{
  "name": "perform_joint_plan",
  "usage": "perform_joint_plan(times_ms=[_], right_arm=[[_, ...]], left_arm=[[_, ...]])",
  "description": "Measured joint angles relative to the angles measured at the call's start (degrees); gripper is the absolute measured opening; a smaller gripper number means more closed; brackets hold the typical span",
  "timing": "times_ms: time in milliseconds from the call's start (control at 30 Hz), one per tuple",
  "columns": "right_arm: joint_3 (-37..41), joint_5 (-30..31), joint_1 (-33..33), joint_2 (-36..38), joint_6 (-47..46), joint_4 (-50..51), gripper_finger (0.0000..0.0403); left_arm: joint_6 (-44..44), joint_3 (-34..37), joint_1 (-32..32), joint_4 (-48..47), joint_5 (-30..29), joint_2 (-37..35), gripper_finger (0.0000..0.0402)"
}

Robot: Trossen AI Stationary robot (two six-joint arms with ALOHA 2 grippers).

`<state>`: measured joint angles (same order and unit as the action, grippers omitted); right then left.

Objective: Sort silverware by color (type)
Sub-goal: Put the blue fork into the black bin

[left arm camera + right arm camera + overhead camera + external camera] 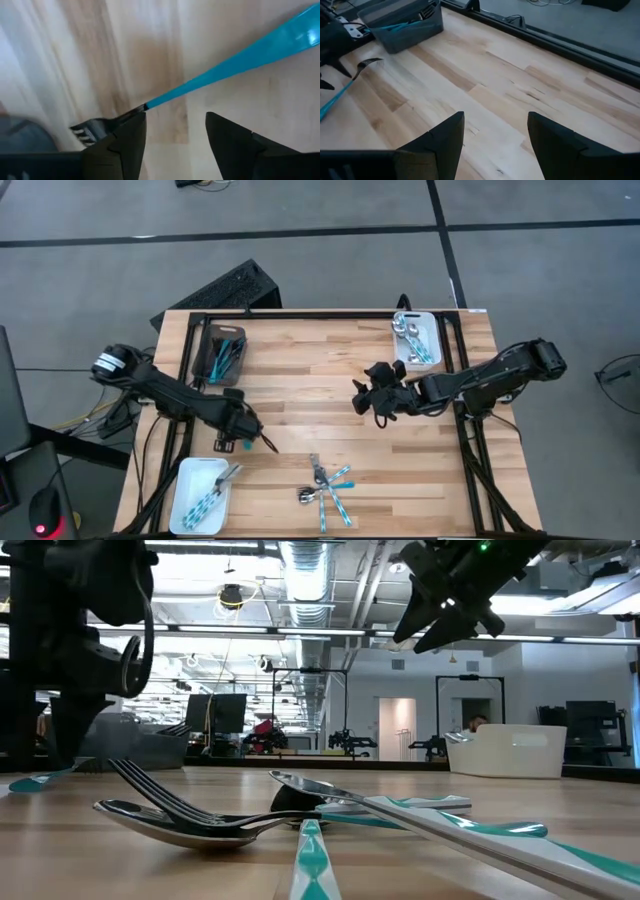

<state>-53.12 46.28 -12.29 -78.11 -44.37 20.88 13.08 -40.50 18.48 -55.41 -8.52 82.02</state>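
Observation:
A pile of silverware (325, 485) lies near the table's near edge: forks and spoons with teal handles, close up in the low view as silverware (300, 815). One teal-handled fork (200, 82) lies beside my left gripper (175, 125), which is open and low over the table's near left part (245, 435). The fork's neck runs past one fingertip. From the right wrist view the same fork (350, 82) shows on the wood. My right gripper (362, 398) is open and hangs above the table's middle, touching nothing (495, 130). My left gripper is open, and the fork's neck (142, 107) passes just beside one fingertip (132, 130). The fork is not between the fingers. Whether that fingertip touches the fork, I cannot tell.
A white tray (200, 495) with some pieces sits at the near left corner. A dark grey tray (220, 355) with teal-handled pieces stands at the far left. Another white tray (415, 340) with spoons is at the far right. Bare wood lies between the arms.

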Motion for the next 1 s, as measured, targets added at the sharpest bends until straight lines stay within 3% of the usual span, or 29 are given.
perform_joint_plan(times_ms=[500,667,867,1000], right_arm=[[0.0,0.07,-1.18,0.0,1.55,0.09,0.0244],[0.0,0.12,-2.4,0.0,1.52,1.57,0.0244],[0.0,0.11,-4.12,0.0,1.48,2.07,0.0244],[0.0,0.16,-4.24,0.0,1.31,2.15,0.0244]], left_arm=[[3.73,-0.22,0.28,-0.83,-7.31,4.88,0.0197],[3.18,-0.6,0.33,2.23,-7.28,6.76,0.0197],[3.25,-6.99,0.14,7.58,-17.07,6.77,0.0197],[-1.02,-11.53,0.16,8.25,-16.96,6.86,0.0197]])
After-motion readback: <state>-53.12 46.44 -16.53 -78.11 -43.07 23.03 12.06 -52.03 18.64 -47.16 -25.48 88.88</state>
